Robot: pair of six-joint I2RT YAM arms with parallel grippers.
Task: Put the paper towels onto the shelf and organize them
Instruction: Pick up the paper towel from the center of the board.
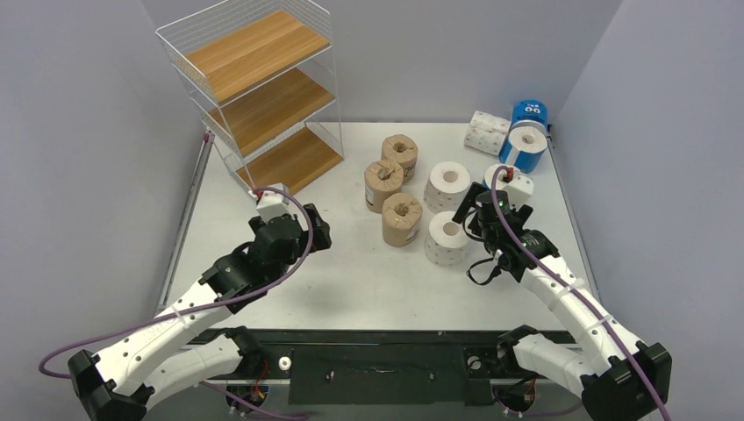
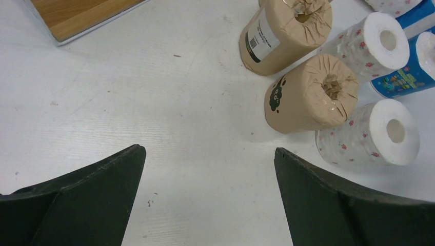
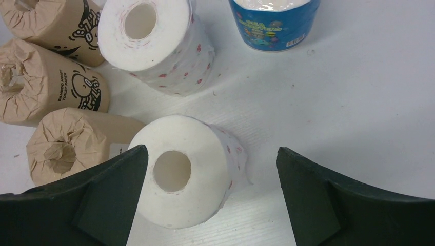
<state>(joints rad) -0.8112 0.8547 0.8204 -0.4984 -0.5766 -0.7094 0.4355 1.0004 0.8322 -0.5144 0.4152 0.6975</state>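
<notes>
The shelf (image 1: 263, 96) stands at the far left, its three boards bare. Three brown-wrapped rolls (image 1: 399, 189) stand mid-table, with two white rolls (image 1: 449, 186) to their right. Blue rolls (image 1: 526, 140) and white packs (image 1: 487, 132) lie at the far right. My right gripper (image 1: 474, 219) is open. In the right wrist view (image 3: 210, 149) it hangs over the near white roll (image 3: 190, 169), which sits by the left finger and is not gripped. My left gripper (image 1: 318, 230) is open and empty over bare table (image 2: 208, 149). The nearest brown roll (image 2: 308, 95) lies ahead to its right.
The shelf's bottom board (image 2: 77, 15) shows at the upper left of the left wrist view. A third blue roll (image 3: 274, 23) stands just beyond the right gripper. Grey walls close in the table on three sides.
</notes>
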